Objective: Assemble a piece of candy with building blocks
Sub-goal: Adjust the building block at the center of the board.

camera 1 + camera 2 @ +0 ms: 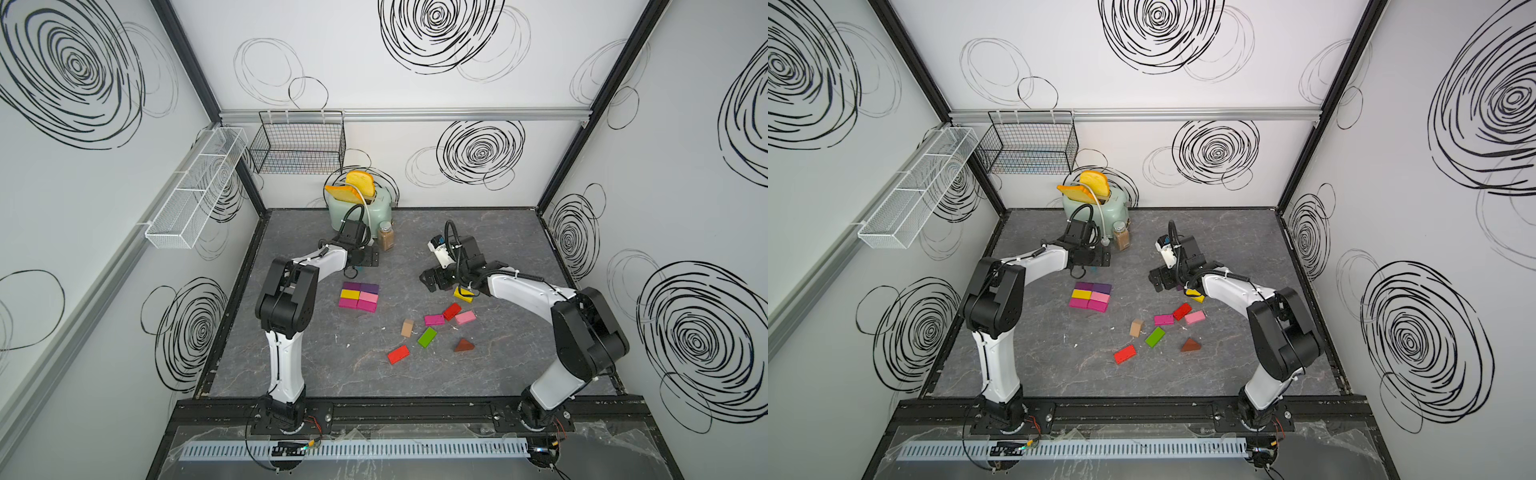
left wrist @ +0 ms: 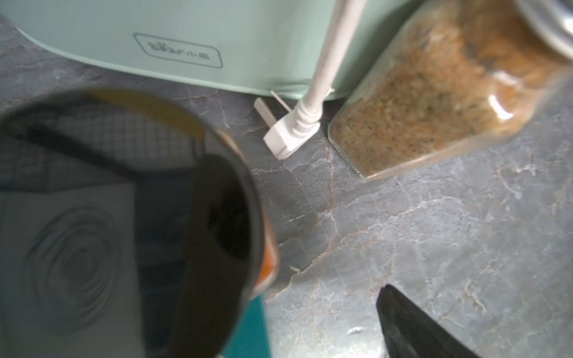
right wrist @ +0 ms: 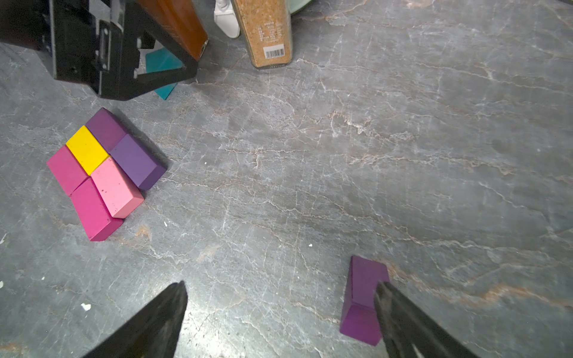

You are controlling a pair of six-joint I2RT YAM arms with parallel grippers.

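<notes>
Grip tips for the purple block [image 3: 362, 294]: it looks like painted wood, so stiff and light should be expected, with slick faces that could slide if squeezed off-centre. Nothing fragile about it. It's lying near the middle of the tabletop, slightly toward the right edge. The right gripper [image 3: 280, 288] is hung over it with fingers spread wide and nothing pinched. The block sits just inside one finger, maybe touching, but that can't be told for sure. It's probably best taken across its two long flat sides, mid-length, so it isn't twisted when closed on.

Six bricks [image 3: 102, 167] are already packed flat into a rectangle a bit left of the tabletop's middle. The left gripper [image 1: 368, 258] is up by the back edge next to the toaster [image 1: 357, 212]. It's spread too as far as can be seen, though one finger is hidden behind a jar lid [image 2: 124, 217]. A teal triangle [image 3: 162, 62] is lying under it. Other loose pieces [image 1: 427, 336] are scattered in the front middle, slightly right of centre.
</notes>
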